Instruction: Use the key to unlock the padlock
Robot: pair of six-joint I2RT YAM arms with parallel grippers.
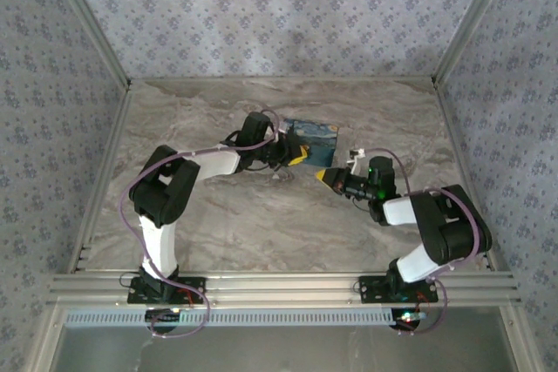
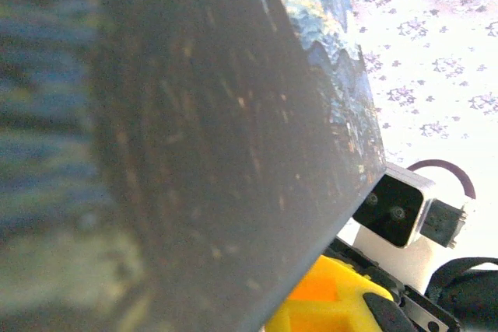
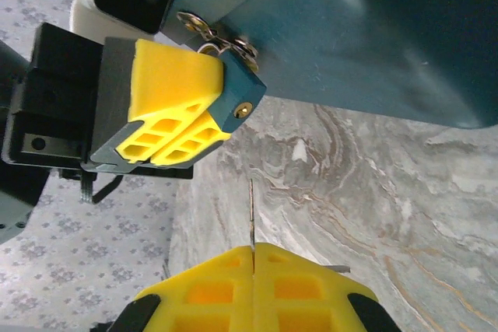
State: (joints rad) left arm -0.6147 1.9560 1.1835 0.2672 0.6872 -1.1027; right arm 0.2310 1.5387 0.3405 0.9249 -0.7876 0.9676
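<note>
Marbled tabletop (image 1: 261,233), left end effector (image 3: 208,110) clamped on padlock (image 3: 240,99), right end effector (image 3: 254,253) pinching key (image 3: 251,215), mostly hidden, box (image 3: 373,29) cropped

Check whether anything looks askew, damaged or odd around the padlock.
Nothing stands out. The left fingers grip the padlock, which hangs from the hasp of the blue box, its keyhole facing the key pinched in the right fingers. Nothing is spilled or damaged.
</note>
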